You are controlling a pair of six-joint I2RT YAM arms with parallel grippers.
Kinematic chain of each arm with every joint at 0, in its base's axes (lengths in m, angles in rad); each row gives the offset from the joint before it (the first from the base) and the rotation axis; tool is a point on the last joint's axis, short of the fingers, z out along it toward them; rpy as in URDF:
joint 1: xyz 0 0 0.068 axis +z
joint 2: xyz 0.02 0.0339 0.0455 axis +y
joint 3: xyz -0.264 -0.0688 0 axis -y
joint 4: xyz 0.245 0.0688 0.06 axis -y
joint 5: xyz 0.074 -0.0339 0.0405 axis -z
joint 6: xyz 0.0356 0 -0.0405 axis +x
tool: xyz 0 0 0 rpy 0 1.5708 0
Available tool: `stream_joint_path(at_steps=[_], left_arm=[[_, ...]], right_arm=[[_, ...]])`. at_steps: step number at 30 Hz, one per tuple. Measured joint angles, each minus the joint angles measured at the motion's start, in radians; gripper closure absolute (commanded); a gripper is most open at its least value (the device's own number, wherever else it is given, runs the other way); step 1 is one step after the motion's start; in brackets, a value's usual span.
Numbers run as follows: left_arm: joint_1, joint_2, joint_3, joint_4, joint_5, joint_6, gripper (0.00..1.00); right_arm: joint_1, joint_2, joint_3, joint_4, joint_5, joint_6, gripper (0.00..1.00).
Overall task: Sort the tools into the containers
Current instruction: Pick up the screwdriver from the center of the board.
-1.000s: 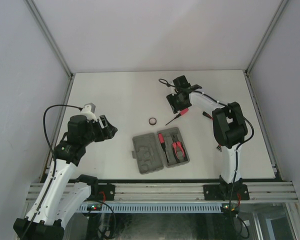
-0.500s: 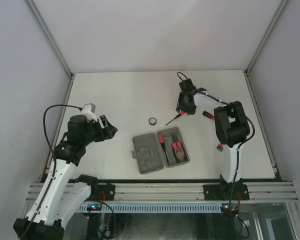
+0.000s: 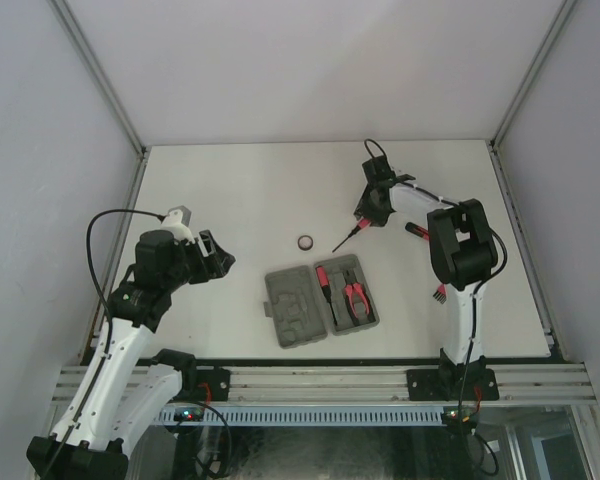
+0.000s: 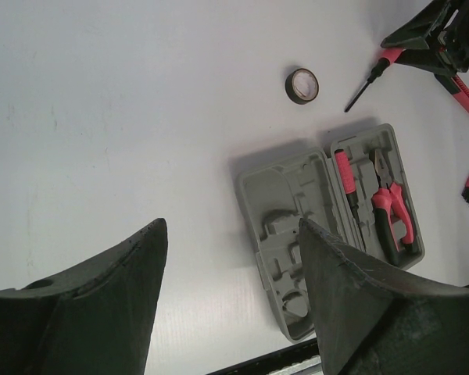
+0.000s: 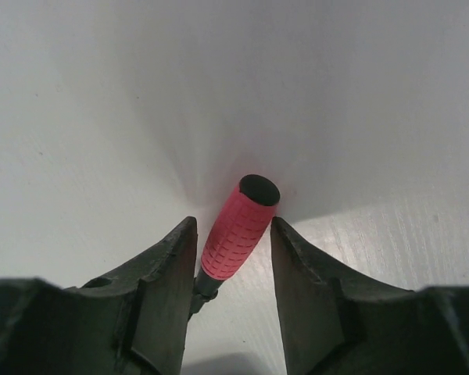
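A red-handled screwdriver (image 3: 348, 236) lies on the table right of the black ring (image 3: 305, 241). My right gripper (image 3: 368, 218) is lowered over its handle (image 5: 238, 230), one finger on each side. A thin gap shows at the right finger, so the gripper is open. The grey case (image 3: 298, 305) lies open in front, with red-handled pliers (image 3: 357, 298) and another screwdriver (image 3: 324, 282) in its right half. My left gripper (image 3: 220, 262) hovers open at the left, empty, and its view shows the case (image 4: 277, 226), the ring (image 4: 302, 85) and the pliers (image 4: 391, 211).
A slim red-black stick tool (image 3: 415, 229) lies just right of my right gripper. A small comb-like piece (image 3: 440, 293) sits right of the case by the right arm. The case's left half shows bare moulded recesses. Walls enclose the table on three sides.
My right gripper swung from the back of the table down over the screwdriver's handle, and its jaws narrowed around it. The left arm stayed still.
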Motion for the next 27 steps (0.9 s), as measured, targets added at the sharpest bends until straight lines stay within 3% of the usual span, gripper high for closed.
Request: stream_joint_path(at_steps=[11,18,27], left_arm=[[0.000,0.000,0.000,0.000,0.006,0.000,0.28],[0.000,0.000,0.000,0.000,0.007,0.000,0.27],[0.000,-0.019,0.000,0.002,0.024,0.000,0.25]], right_arm=[[-0.029,-0.004,-0.027,0.047,-0.062,0.021,0.87],[-0.071,-0.103,-0.206,0.191,-0.106,0.087,1.00],[-0.124,-0.332,-0.383,0.332,-0.090,0.154,1.00]])
